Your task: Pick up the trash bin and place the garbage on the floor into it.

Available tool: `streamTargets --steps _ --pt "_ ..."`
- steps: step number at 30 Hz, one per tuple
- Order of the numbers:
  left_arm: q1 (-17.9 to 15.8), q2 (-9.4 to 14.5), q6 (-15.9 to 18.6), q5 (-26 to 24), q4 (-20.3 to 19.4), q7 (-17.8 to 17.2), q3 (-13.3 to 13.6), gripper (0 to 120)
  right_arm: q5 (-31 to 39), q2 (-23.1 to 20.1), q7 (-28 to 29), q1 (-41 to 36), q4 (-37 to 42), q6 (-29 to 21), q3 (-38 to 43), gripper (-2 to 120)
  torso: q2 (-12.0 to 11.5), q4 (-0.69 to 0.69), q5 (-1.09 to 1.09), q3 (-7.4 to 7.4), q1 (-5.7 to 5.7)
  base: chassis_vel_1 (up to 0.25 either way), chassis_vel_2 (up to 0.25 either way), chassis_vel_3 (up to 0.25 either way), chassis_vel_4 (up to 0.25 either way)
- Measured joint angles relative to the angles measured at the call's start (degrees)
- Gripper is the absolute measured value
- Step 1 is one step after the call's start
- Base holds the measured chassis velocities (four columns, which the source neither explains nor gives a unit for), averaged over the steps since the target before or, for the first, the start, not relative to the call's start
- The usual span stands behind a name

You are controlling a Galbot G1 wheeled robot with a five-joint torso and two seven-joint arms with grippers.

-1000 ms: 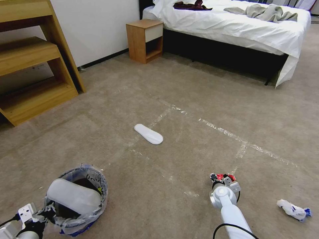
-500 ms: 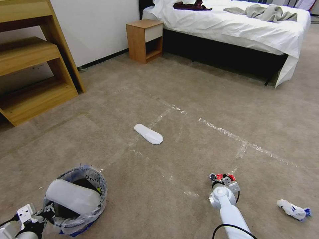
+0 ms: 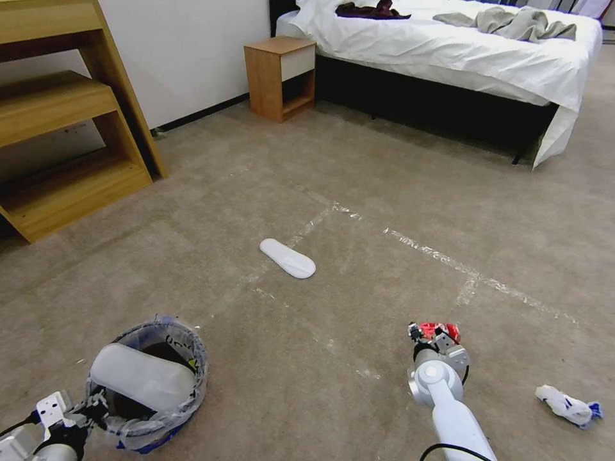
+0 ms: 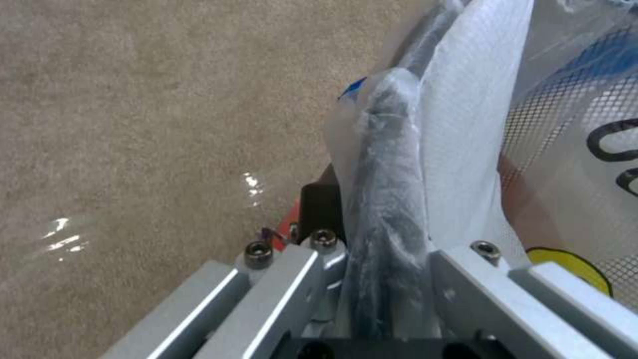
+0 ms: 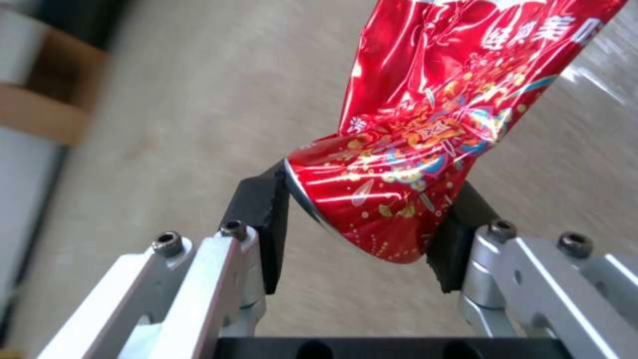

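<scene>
The trash bin (image 3: 197, 368), lined with crinkled clear plastic edged in blue, sits at the lower left of the head view. A white insole (image 3: 141, 378) lies across its mouth. My left gripper (image 3: 90, 410) is shut on the bin's near rim; the left wrist view shows the bag-wrapped rim (image 4: 389, 189) clamped in that gripper (image 4: 386, 244). My right gripper (image 3: 437, 338) is shut on a crushed red soda can (image 3: 442, 330), held just above the floor (image 3: 359, 192). The right wrist view shows the can (image 5: 425, 149) pinched in the gripper (image 5: 362, 219).
Another white insole (image 3: 287, 258) lies on the carpet ahead, beside tape lines. Crumpled white paper (image 3: 567, 405) lies at the lower right. A wooden shelf unit (image 3: 64, 128) stands at the left, a nightstand (image 3: 280, 77) and a bed (image 3: 448, 51) at the back.
My right gripper has risen, carrying the red can. The left gripper and the bin have stayed in place.
</scene>
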Motion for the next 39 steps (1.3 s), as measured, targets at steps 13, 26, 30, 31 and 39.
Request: streamTargets --steps 13,26,30,31,39 --pt "-0.7 1.7 2.5 -3.3 -2.6 -1.7 -0.3 1 -2.5 -19.3 -15.6 -1.0 21.5 11.6 -12.2 41 0.0 -0.01 -0.02 -0.01 0.00 0.000 0.000 0.000 0.000" --pt "-0.9 4.0 5.5 -8.0 -6.2 -4.3 -1.2 1 0.2 -34.4 -29.3 12.9 32.7 16.1 -33.2 40 0.0 -0.01 0.00 0.00 0.00 0.000 0.000 0.000 0.000" --pt "-1.0 4.5 6.2 -9.0 -6.9 -5.0 -1.2 1 0.2 -37.3 -31.3 21.8 34.7 16.3 -42.3 39 0.0 -0.02 0.00 0.00 0.00 0.000 0.000 0.000 0.000" --pt "-1.0 4.6 6.4 -9.1 -7.1 -5.1 -1.2 1 0.2 -38.2 -31.9 26.8 35.1 16.5 -46.9 39 0.0 0.00 -0.01 0.00 0.00 0.000 0.000 0.000 0.000" --pt "-1.6 5.1 6.9 -9.2 -7.6 -5.3 -0.4 1 0.3 -35.8 -31.8 47.0 34.3 15.1 -65.8 39 0.0 0.00 -0.02 0.00 0.00 0.000 0.000 0.000 0.000"
